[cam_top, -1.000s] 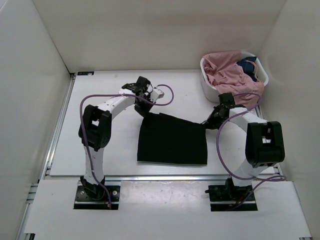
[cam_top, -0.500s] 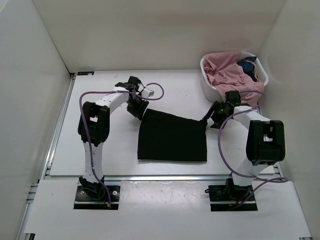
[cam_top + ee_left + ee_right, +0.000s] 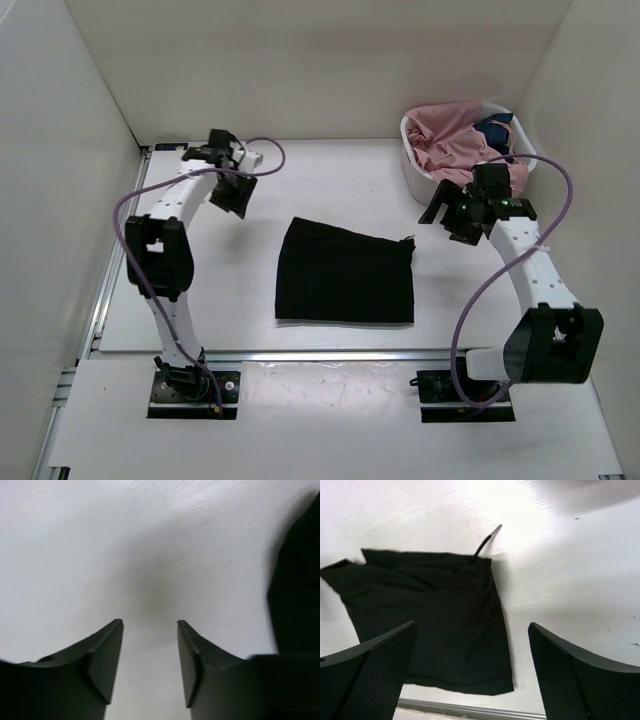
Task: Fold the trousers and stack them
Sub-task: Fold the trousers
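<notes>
Both my arms have pulled back from the black trousers (image 3: 345, 272), which lie folded flat mid-counter (image 3: 230, 295). From above, my left jaws hang far left and my right jaws near the basket (image 3: 411, 168). Left wrist: jaws apart over the counter, trousers (image 3: 297, 580) at the right edge. Right wrist: jaws wide apart above the trousers (image 3: 430, 615).

The left black two-finger tool (image 3: 150, 622) points down, and its fingers stand parted by a narrow gap. Behind this tool, the white left arm (image 3: 180, 195) is stretched far forward. The right black two-finger tool (image 3: 471, 625) has its fingers spread wide, and behind it the white right arm (image 3: 535, 265) curves back.
</notes>
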You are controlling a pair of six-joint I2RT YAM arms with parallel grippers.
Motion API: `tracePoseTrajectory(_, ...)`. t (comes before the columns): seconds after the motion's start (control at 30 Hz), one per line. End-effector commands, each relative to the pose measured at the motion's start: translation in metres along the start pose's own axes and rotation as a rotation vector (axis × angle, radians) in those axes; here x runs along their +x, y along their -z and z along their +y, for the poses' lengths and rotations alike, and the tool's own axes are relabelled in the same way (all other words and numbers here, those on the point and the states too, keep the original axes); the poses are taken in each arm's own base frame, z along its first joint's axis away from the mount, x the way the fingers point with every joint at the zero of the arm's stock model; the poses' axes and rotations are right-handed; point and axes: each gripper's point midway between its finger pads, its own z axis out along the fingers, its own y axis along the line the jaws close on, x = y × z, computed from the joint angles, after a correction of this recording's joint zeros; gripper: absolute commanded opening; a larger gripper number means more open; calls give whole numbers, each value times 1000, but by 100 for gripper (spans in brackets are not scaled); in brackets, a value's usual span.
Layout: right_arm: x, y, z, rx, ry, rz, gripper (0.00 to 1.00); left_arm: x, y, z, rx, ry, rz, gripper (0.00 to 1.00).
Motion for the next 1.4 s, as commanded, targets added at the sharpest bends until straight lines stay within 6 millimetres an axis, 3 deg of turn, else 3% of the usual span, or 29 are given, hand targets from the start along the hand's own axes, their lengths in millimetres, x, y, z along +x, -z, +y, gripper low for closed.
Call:
tracePoseTrajectory(0.0,50,10,-18,17,48,145,96,-12,54,-7,71,-36,-143,63)
tracePoseTrajectory(0.07,71,7,-16,-36,28,183,93,-22,57,-24,105,-91,-167,63)
tracePoseTrajectory(0.1,81,4,-16,-54,13,202,91,-33,60,-42,144,-143,-200,64)
tracePoseTrajectory(0.13,102,-4,-21,-77,-6,240,91,-42,57,-51,173,-159,-211,64)
tracePoseTrajectory(0.27,135,-11,-27,-132,-47,242,91,-71,48,-86,241,-276,-283,68)
tracePoseTrajectory(0.33,154,-15,-25,-184,-67,272,93,-76,34,-108,272,-362,-284,70)
tracePoseTrajectory(0.43,163,-21,-28,-203,-76,270,93,-71,7,-128,279,-425,-231,71)
tracePoseTrajectory(0.67,183,-34,-35,-211,-118,311,92,-68,-35,-123,238,-396,-164,71)
tracePoseTrajectory(0.77,195,-40,-38,-222,-129,342,71,-67,-47,-122,233,-386,-150,62)
tracePoseTrajectory(0.8,201,-41,-39,-224,-144,361,63,-65,-51,-123,235,-384,-140,47)
tracePoseTrajectory(0.83,204,-43,-41,-215,-152,379,45,-65,-52,-121,227,-384,-137,37)
tracePoseTrajectory(0.9,204,-42,-39,-223,-153,383,27,-62,-56,-115,216,-362,-122,14)
tracePoseTrajectory(0.93,208,-40,-40,-215,-160,398,10,-62,-57,-109,201,-342,-118,14)
tracePoseTrajectory(0.97,206,-40,-44,-203,-158,388,3,-61,-57,-109,201,-333,-117,14)
tracePoseTrajectory(1.1,197,-32,-52,-203,-164,333,0,-60,-49,-63,147,-192,-125,14)
tracePoseTrajectory(1.2,199,-26,-50,-221,-167,333,0,-48,-47,-49,141,-157,-94,14)
tracePoseTrajectory(1.3,203,-25,-49,-235,-172,347,0,-26,-58,-60,212,-168,-14,14)
tracePoseTrajectory(1.37,204,-24,-48,-244,-173,350,0,-14,-63,-73,264,-166,33,21)
